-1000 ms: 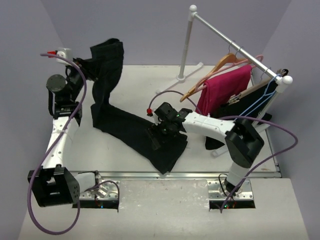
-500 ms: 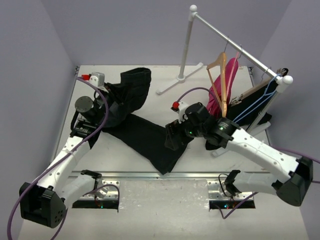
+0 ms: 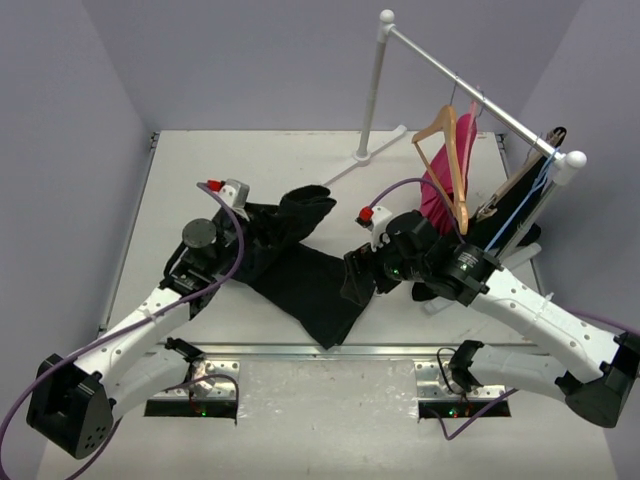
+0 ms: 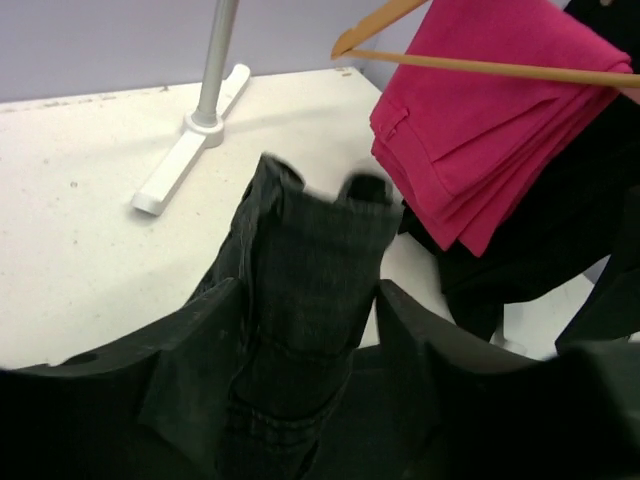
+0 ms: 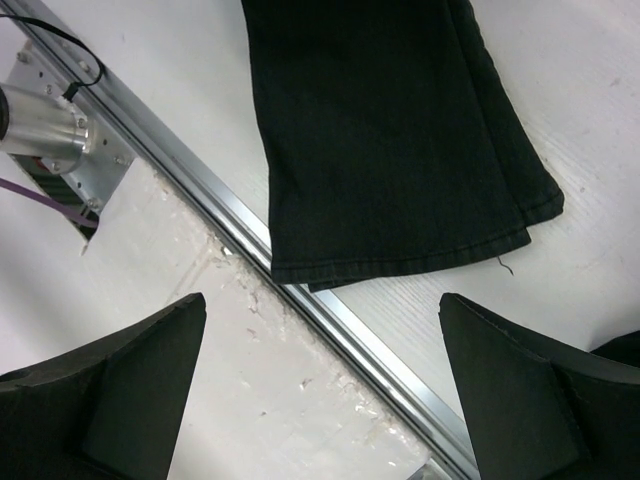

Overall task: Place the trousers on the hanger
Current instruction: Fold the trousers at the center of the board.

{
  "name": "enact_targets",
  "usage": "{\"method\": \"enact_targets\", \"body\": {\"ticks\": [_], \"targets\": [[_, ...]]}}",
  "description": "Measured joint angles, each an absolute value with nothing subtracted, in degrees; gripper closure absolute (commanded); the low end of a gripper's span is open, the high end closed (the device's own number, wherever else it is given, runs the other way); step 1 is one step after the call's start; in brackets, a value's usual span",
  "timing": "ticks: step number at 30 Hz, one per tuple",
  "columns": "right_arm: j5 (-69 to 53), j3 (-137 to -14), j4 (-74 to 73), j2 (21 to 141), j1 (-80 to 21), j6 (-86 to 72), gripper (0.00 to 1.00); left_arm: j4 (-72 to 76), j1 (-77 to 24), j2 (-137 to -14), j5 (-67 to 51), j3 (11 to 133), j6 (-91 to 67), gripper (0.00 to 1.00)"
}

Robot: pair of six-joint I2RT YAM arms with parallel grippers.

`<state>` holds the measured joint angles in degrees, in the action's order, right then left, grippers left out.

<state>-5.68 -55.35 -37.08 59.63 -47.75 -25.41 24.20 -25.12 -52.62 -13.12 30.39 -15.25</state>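
Your left gripper [image 4: 310, 290] has its jaws partly apart with the trousers [image 3: 310, 285] bunched between them; you can't tell if they grip. Your right gripper [image 5: 320, 300] is spread wide over the hem at 6 o'clock. The wooden hanger [image 3: 455, 165] hangs on the rail [image 3: 420, 47] at 2 o'clock.

the white table [image 3: 250, 160] bears the black trousers [image 3: 310, 290] and the rack's white foot [image 3: 362, 155].

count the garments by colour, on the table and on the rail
black: 2, the trousers and a black garment hanging on the rail
pink: 1, the pink garment on the rail
total: 3
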Motion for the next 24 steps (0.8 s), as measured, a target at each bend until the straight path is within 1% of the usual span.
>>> {"method": "enact_targets", "body": {"ticks": [2, 5, 8, 10, 12, 14, 16, 19, 22, 24], "targets": [[-4.9, -55.2, -37.4, 59.8, -47.7, -25.1, 0.01, 24.8, -25.2, -51.4, -15.1, 30.4, -15.6, 0.19], [-4.2, -55.0, -37.6, 60.8, -46.5, -24.6, 0.01, 25.7, -25.2, -48.6, -18.1, 30.4, -16.8, 0.0], [-3.8, -54.7, -37.6, 62.3, -44.8, -24.2, 0.01, 26.2, -25.2, -45.9, -20.2, 30.7, -17.8, 0.0], [-3.3, -54.5, -37.7, 63.4, -44.1, -24.0, 0.01, 25.6, -25.3, -44.8, -18.7, 31.6, -18.4, 0.0], [-2.8, -54.4, -37.7, 64.5, -43.6, -24.0, 0.01, 24.8, -25.5, -44.5, -15.9, 32.8, -19.0, 0.0], [-2.8, -54.5, -37.6, 66.0, -43.5, -23.9, 0.01, 20.3, -25.6, -46.5, -7.2, 35.7, -21.6, 0.0], [-3.1, -54.9, -37.0, 69.1, -43.5, -23.9, 0.01, 12.0, -25.3, -50.5, 3.8, 41.3, -26.1, 0.0], [-3.9, -55.0, -35.0, 75.0, -43.4, -23.5, 0.01, 1.1, -22.1, -59.0, 14.9, 51.3, -32.8, 0.0], [-2.9, -56.8, -34.8, 80.2, -43.2, -23.0, 0.01, -9.2, -16.8, -68.5, 17.7, 55.9, -40.2, 0.0], [-3.3, -58.7, -35.1, 84.0, -42.3, -23.1, 0.01, -15.3, -12.5, -72.6, 17.7, 55.4, -44.8, 0.0]]}}
